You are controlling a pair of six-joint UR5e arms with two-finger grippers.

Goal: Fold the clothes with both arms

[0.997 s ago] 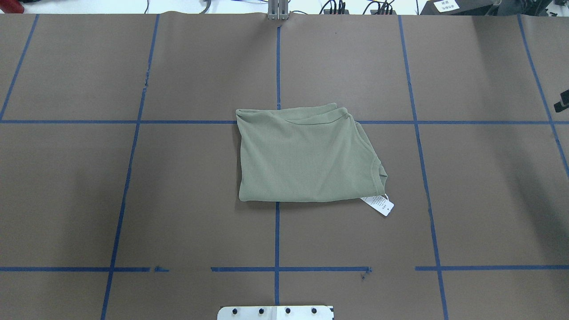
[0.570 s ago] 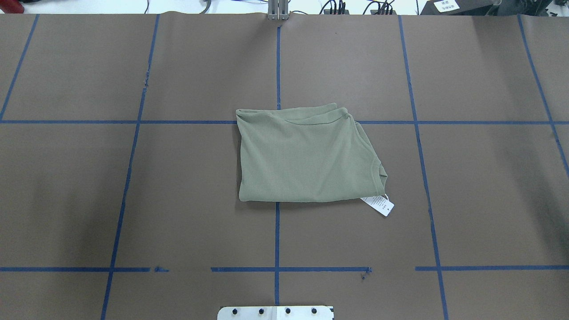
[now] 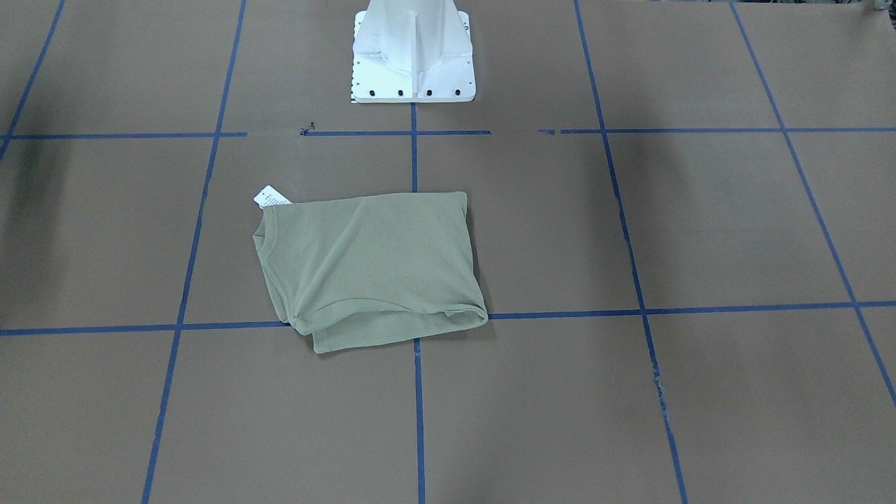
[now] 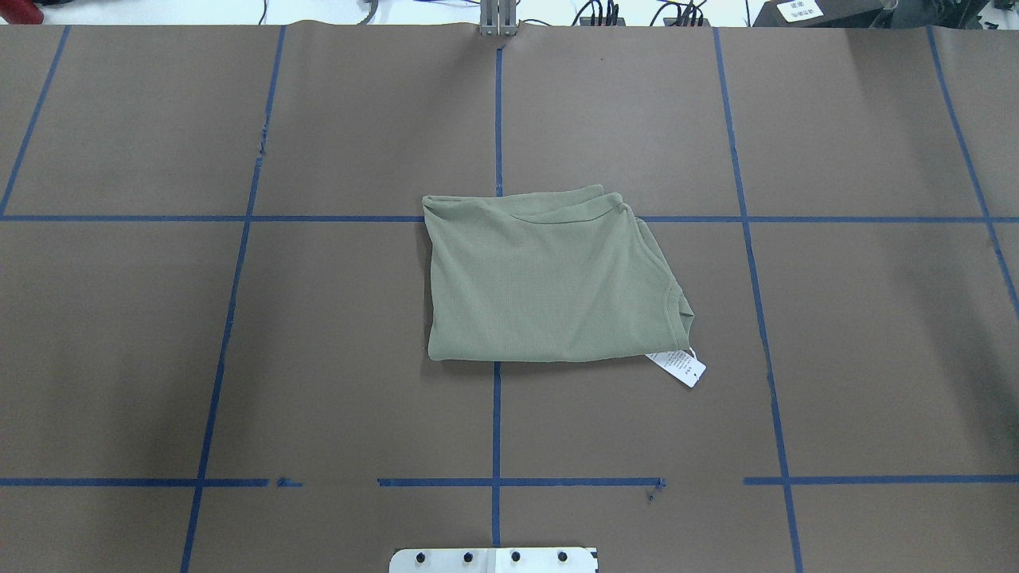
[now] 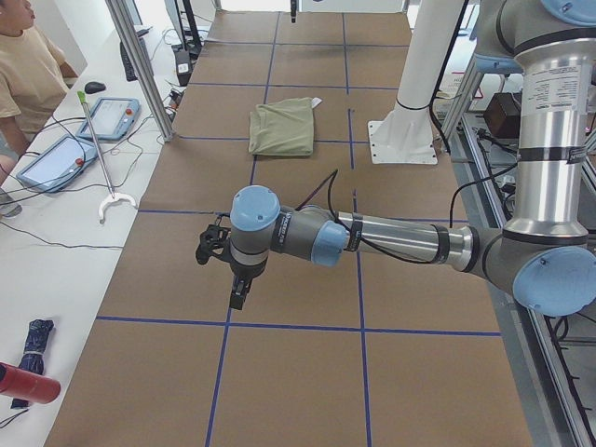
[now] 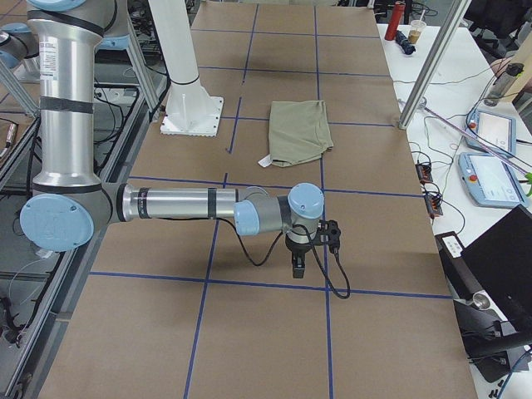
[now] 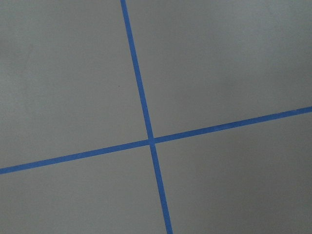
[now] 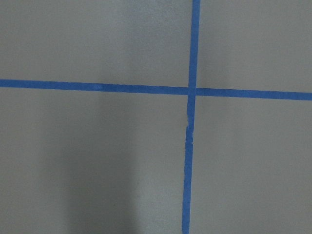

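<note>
Presently finds the sage-green knit shirt [image 4: 549,278] folded into a rough rectangle at mid-table. Lies flat on the brown table cover [image 4: 334,318], straddling a crossing of blue tape lines [image 4: 497,422]. Shows the ribbed collar [image 4: 681,310] and white hang tag [image 4: 677,368] at the corner toward the robot's right. Places the left gripper [image 5: 237,300] and right gripper [image 6: 298,270] well apart from the shirt, pointing down over bare cover, holding nothing. Cannot tell how far either is open.
</note>
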